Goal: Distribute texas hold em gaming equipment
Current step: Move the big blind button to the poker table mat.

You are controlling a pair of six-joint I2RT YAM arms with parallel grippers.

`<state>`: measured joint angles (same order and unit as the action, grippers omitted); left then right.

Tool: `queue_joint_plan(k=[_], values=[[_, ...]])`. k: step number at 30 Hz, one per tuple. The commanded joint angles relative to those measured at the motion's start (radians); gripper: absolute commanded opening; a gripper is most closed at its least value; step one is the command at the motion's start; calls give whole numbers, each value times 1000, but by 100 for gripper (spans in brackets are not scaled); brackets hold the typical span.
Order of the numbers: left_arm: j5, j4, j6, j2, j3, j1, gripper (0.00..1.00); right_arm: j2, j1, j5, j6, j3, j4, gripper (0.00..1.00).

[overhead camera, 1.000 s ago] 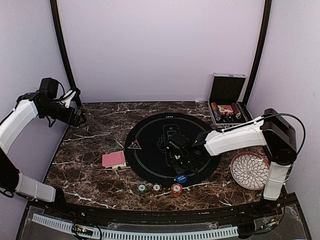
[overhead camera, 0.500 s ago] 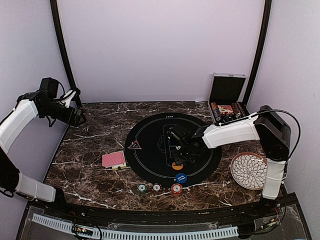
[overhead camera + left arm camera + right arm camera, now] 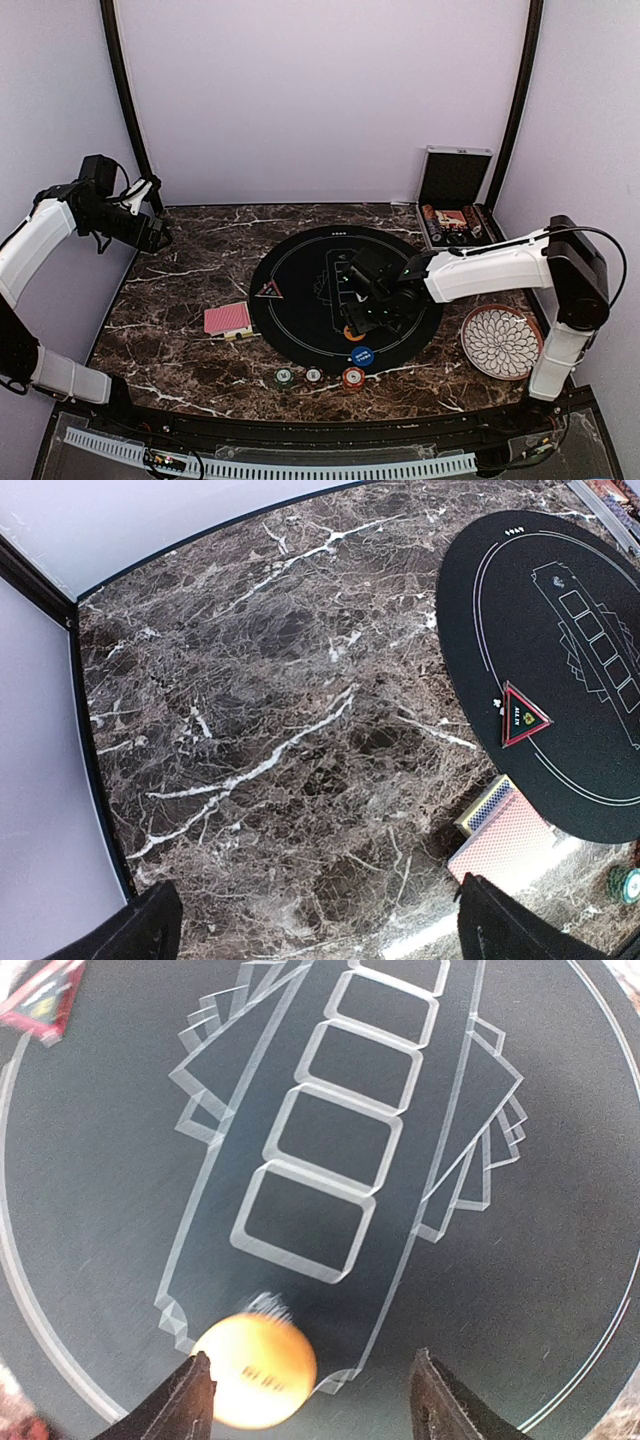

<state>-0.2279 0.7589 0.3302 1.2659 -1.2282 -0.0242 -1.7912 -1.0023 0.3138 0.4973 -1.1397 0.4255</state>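
right gripper (image 3: 310, 1400) jaws apart over orange button (image 3: 255, 1368) on black mat (image 3: 300, 320) | left gripper (image 3: 315, 925) jaws apart, high by left wall (image 3: 50, 120) | dark marble table (image 3: 180, 290)

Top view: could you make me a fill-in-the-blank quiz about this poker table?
The button under the right gripper is ___.
The chips in the near row number ___.
The cards lie ___ of the mat.
The case stands ___.
Missing words: orange; three; left; open.
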Motion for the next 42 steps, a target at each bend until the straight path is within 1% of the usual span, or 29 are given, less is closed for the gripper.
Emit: queue_joint_plan(k=[1, 6, 13, 23, 27, 29, 36, 42], values=[[-4, 22, 14, -18, -30, -2, 99, 21, -41, -34, 47, 53, -11, 68], [-5, 28, 12, -19, -34, -2, 99, -20, -52, -60, 54, 53, -28, 65], [0, 34, 17, -25, -39, -2, 99, -64, -53, -44, 54, 44, -24, 52], [-6, 35, 12, -14, -50, -3, 99, -116, -33, 12, 67, 25, -23, 46], [-17, 42, 13, -12, -55, -2, 99, -140, 4, 48, 64, 4, -39, 44], [-18, 44, 12, -13, -58, -2, 99, -154, 29, 42, 58, -6, -56, 42], [-12, 53, 19, -12, -67, -2, 99, -204, 83, 54, 6, -70, -92, 41], [-22, 50, 18, -13, -66, -2, 99, -272, 154, 47, -38, -144, -123, 41]])
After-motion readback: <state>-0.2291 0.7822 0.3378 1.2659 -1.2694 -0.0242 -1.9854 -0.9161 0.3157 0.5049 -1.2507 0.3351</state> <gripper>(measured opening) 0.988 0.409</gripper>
